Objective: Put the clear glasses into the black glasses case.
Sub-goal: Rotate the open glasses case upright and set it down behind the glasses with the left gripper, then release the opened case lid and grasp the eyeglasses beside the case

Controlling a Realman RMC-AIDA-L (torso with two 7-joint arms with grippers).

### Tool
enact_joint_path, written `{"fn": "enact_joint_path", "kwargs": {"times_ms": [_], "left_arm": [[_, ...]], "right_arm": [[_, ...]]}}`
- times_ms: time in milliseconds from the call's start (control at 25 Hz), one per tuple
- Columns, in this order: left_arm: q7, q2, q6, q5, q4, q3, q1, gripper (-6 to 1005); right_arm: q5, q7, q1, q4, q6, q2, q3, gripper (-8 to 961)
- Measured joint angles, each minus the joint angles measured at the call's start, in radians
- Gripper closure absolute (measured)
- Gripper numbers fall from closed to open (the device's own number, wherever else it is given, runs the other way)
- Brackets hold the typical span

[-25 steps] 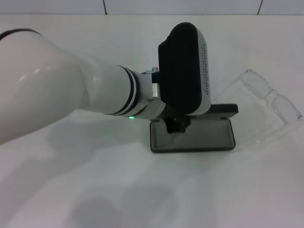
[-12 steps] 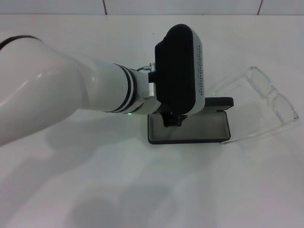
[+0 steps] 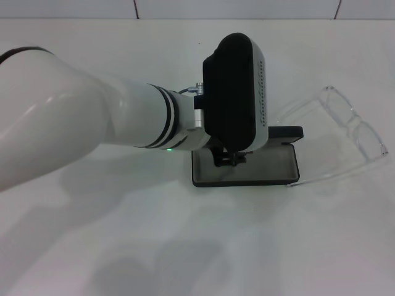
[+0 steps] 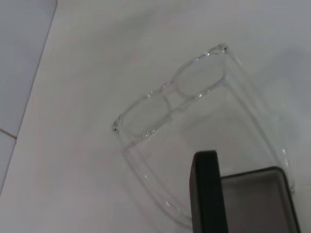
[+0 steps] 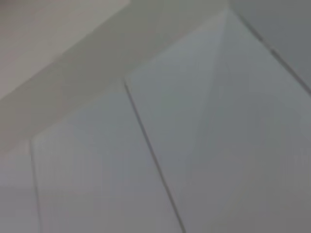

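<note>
The left claw [image 3: 227,159] is hovering over the open matte black hinged glasses case [image 3: 265,168]; grip, can't tell. Transparent plastic glasses [image 3: 353,126] are lying at the case's two o'clock on the white counter [image 3: 197,246], so reaching gently matters.

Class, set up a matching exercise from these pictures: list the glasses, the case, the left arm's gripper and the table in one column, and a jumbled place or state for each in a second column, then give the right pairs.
Column one:
1. clear glasses
2. black glasses case
3. left gripper
4. table

Column two:
A. plain white surface under everything
B. lying open, grey lining showing
C. down at the case's left end
D. temples unfolded, outside the case on its right

Pairs: 1-D, 2-B, 3-C, 4-A
</note>
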Motion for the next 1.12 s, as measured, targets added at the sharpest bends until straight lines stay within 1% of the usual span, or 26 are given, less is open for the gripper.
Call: {"fn": "enact_joint_path", "kwargs": {"times_ms": [40,160,280,320,360,440,480,520,600,720,760,800,880,920,960,1000,1040,1080,1120], "left_arm": [[-0.001,0.0,0.006,-0.002,0.009,0.002,0.0,552],[-0.006,0.0,0.032,-0.019,0.056,0.007,0.002,525],[-0.017,0.0,0.053,-0.059,0.151,0.002,0.03,497],[-0.024,0.0,0.055,-0.082,0.223,-0.007,0.065,498],[-0.025,0.0,0.054,-0.087,0.24,-0.009,0.074,498],[-0.026,0.0,0.051,-0.129,0.318,-0.022,0.119,499],[-0.024,0.0,0.051,-0.157,0.347,-0.03,0.136,500],[-0.021,0.001,0.05,-0.196,0.373,-0.04,0.151,500],[-0.016,0.002,0.053,-0.286,0.402,-0.071,0.168,502],[0.003,0.006,0.067,-0.45,0.407,-0.141,0.183,503],[0.017,0.008,0.077,-0.512,0.402,-0.173,0.194,504],[0.048,0.008,0.099,-0.597,0.394,-0.214,0.217,505],[0.105,0.007,0.151,-0.732,0.368,-0.293,0.252,506],[0.125,0.006,0.178,-0.784,0.351,-0.326,0.261,506],[0.15,0.006,0.217,-0.856,0.321,-0.379,0.271,507],[0.168,0.006,0.256,-0.918,0.289,-0.425,0.273,507],[0.179,0.007,0.29,-0.962,0.257,-0.465,0.272,508],[0.195,0.007,0.34,-1.022,0.213,-0.525,0.27,508],[0.204,0.007,0.371,-1.051,0.184,-0.557,0.267,508]], "right_arm": [[0.0,0.0,0.0,-0.005,0.0,-0.002,-0.012,190],[-0.02,0.001,0.0,-0.03,0.009,-0.004,-0.032,190],[-0.131,0.011,0.035,-0.099,0.067,0.0,-0.039,190],[-0.175,0.027,0.052,-0.134,0.093,0.002,-0.042,190],[-0.219,0.056,0.071,-0.169,0.116,0.006,-0.047,190],[-0.312,0.157,0.118,-0.265,0.152,0.008,-0.062,191],[-0.376,0.262,0.156,-0.368,0.173,0.012,-0.097,191],[-0.376,0.262,0.156,-0.368,0.173,0.012,-0.097,191],[-0.417,0.371,0.179,-0.494,0.204,0.017,-0.169,191],[-0.47,0.517,0.182,-0.707,0.27,0.018,-0.312,191],[-0.507,0.566,0.183,-0.792,0.303,0.018,-0.364,191],[-0.536,0.604,0.185,-0.849,0.329,0.018,-0.399,207],[-0.653,0.733,0.194,-1.003,0.416,0.017,-0.517,237],[-0.706,0.797,0.199,-1.068,0.452,0.016,-0.571,253],[-0.771,0.851,0.207,-1.118,0.482,0.014,-0.618,269],[-0.92,0.963,0.246,-1.206,0.517,0.01,-0.709,284],[-0.92,0.963,0.246,-1.206,0.517,0.01,-0.709,301],[-0.993,1.008,0.282,-1.223,0.511,0.009,-0.736,317],[-1.053,1.048,0.323,-1.229,0.498,0.008,-0.755,334]]}}
